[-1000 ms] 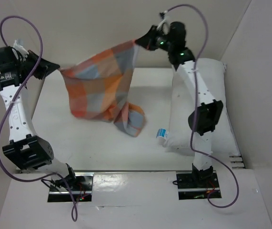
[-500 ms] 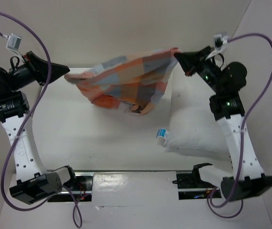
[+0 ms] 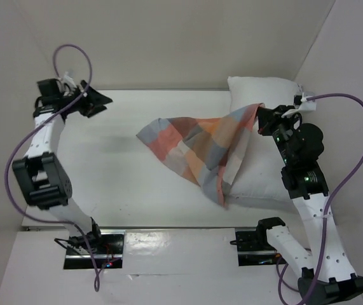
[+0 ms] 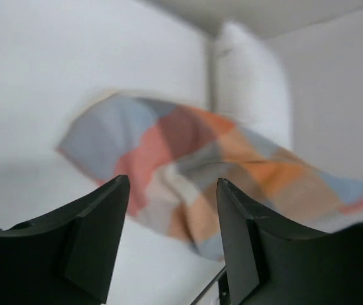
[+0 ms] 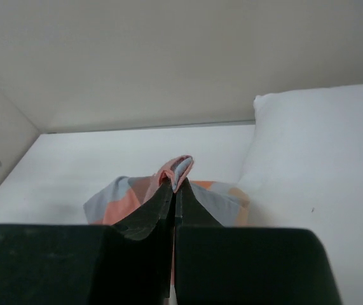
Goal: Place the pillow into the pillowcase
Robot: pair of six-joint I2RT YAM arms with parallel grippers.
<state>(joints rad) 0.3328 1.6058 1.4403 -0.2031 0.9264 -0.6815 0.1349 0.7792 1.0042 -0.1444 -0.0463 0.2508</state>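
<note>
The white pillow lies along the right side of the table. The checked pillowcase is spread from mid-table up over the pillow's left edge. My right gripper is over the pillow and shut on a bunched corner of the pillowcase, with the pillow to its right. My left gripper hangs open at the back left, well apart from the cloth. In its wrist view, nothing sits between the left gripper's fingers. The pillowcase and pillow lie farther off.
White walls close in the back and the right side, close behind the pillow. Purple cables loop off both wrists. The arm bases sit at the near edge. Bare tabletop lies left of the cloth.
My left gripper opened and let go of the pillowcase, then came down. The right gripper kept its hold and moved right, so the cloth now lies on the table and pillow.
</note>
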